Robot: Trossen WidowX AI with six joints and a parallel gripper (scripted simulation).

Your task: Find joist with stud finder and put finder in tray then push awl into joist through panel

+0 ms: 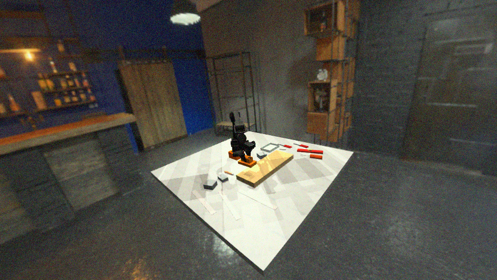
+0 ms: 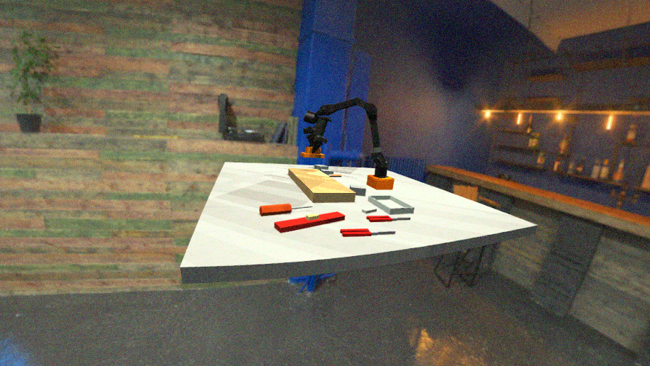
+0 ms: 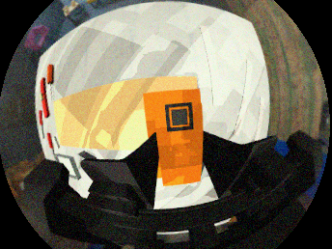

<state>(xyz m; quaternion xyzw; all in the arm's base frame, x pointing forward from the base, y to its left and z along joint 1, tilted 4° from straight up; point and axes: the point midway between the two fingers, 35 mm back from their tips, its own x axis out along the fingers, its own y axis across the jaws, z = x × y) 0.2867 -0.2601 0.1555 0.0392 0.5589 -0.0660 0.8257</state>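
My gripper (image 1: 247,157) (image 2: 313,148) (image 3: 176,132) is shut on the orange stud finder (image 1: 247,163) (image 2: 311,155) (image 3: 169,154), which has a dark square display on top. It is held in the air, level, above the end of the tan floor panel (image 1: 274,163) (image 2: 323,184) (image 3: 96,121) farthest from the tray; the exterior view shows a gap below it. The grey tray (image 1: 266,150) (image 2: 402,210) (image 3: 76,167) stands beyond the panel's other end. A small tool with an orange-brown handle (image 1: 228,172) (image 2: 335,175), apparently the awl, lies beside the panel. The joist is hidden.
Dark grey blocks (image 1: 210,185) (image 1: 222,178) lie near the small tool, another block (image 1: 261,154) (image 2: 357,190) between arm base and panel. A red level (image 1: 310,151) (image 2: 309,221), an orange-handled screwdriver (image 1: 316,157) (image 2: 274,209) and two red-handled tools (image 2: 355,233) (image 2: 378,218) lie past the panel.
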